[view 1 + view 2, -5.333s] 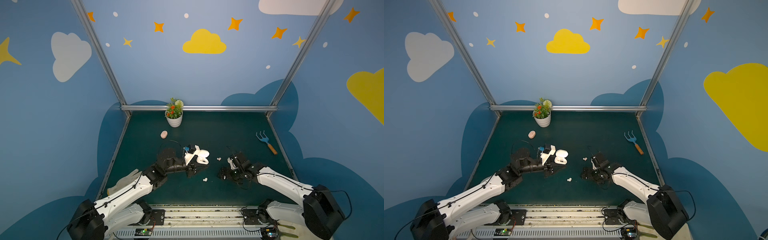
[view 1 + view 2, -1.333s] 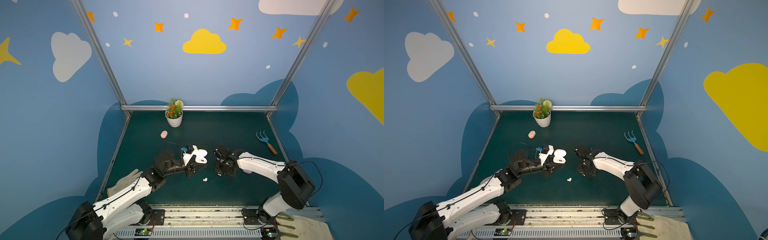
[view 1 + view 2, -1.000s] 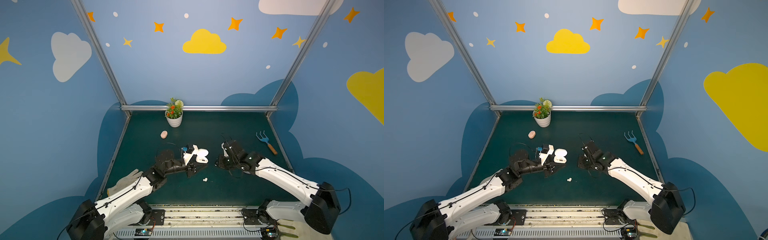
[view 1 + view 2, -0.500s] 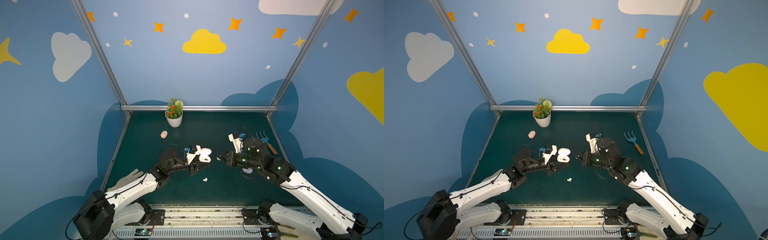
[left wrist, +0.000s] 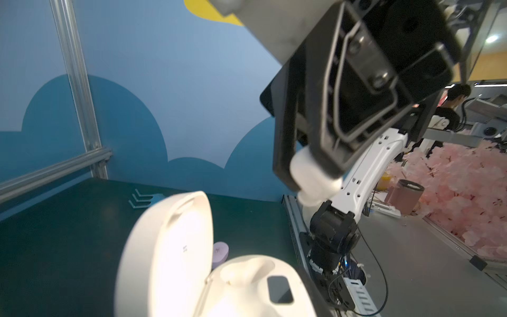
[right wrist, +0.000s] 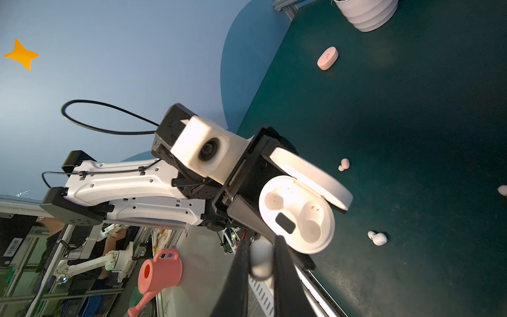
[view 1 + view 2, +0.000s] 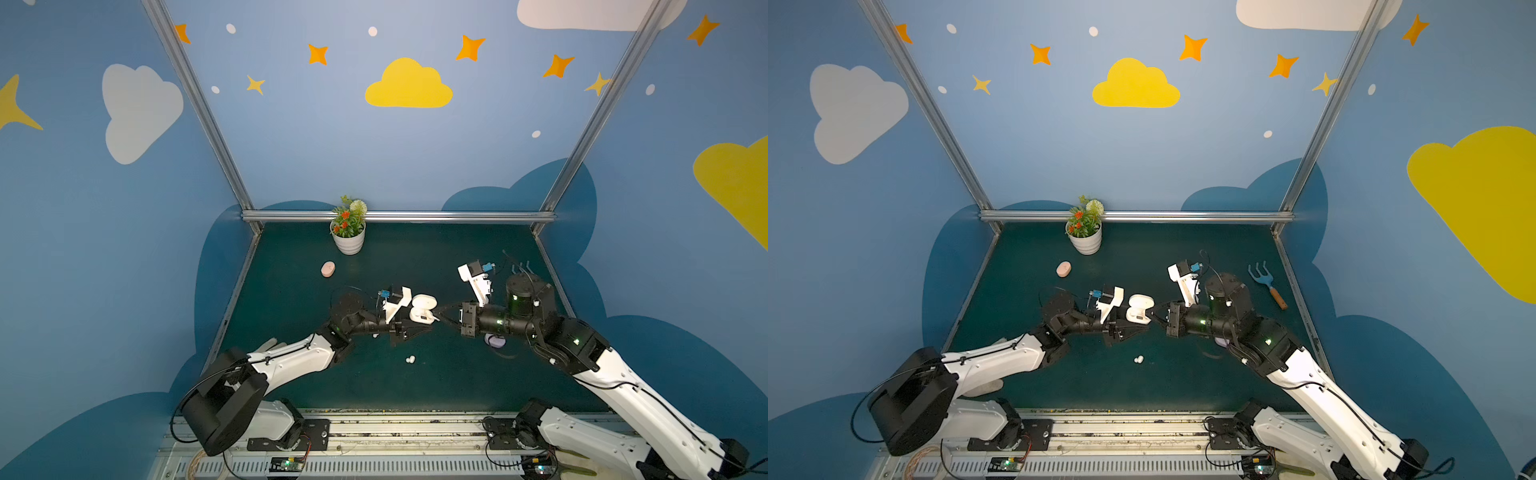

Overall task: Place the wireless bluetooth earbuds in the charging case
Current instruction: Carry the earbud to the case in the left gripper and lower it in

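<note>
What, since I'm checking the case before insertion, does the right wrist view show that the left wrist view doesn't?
Right wrist only: both sockets empty, a pink case, loose earbuds on the mat. Left wrist only: a lilac case behind the lid, a rake. Both: the open white case and the earbud pinched in the right gripper.

The white charging case [image 5: 233, 285] gapes open right up close, lid [image 5: 167, 247] raised, one well [image 5: 247, 270] empty beside a dark little window [image 5: 279, 288]. Above it, apart, the right pincer [image 5: 310, 171] pinches a whitish earbud [image 5: 315, 182]. A lilac case [image 5: 220, 254] lies on the green desk [image 5: 55, 233] behind the lid
</note>
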Controlling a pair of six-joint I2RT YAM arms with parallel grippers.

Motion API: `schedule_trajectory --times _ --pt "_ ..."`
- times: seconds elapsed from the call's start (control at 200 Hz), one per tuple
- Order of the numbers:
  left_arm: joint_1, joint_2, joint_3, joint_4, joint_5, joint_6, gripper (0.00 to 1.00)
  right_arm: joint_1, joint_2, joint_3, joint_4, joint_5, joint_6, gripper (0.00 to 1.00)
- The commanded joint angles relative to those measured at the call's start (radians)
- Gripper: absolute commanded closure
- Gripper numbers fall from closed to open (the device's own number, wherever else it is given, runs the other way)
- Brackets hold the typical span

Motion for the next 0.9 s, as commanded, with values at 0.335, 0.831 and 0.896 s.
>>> schedule_trajectory --times 0.335,0.831,0.896 --pt "-0.016 -0.047 0.027 0.047 0.04 -0.012 0.83 -0.009 0.046 -0.03 0.061 -0.018 -0.017 0.93" --pt "-0.02 -0.085 0.013 0.033 0.02 0.003 0.83 -0.009 0.052 -0.031 0.045 -0.006 -0.007 0.72" --pt "-0.022 -0.083 0.013 0.031 0.02 0.003 0.83 -0.009 0.049 -0.024 0.045 0.0 -0.008 0.67"
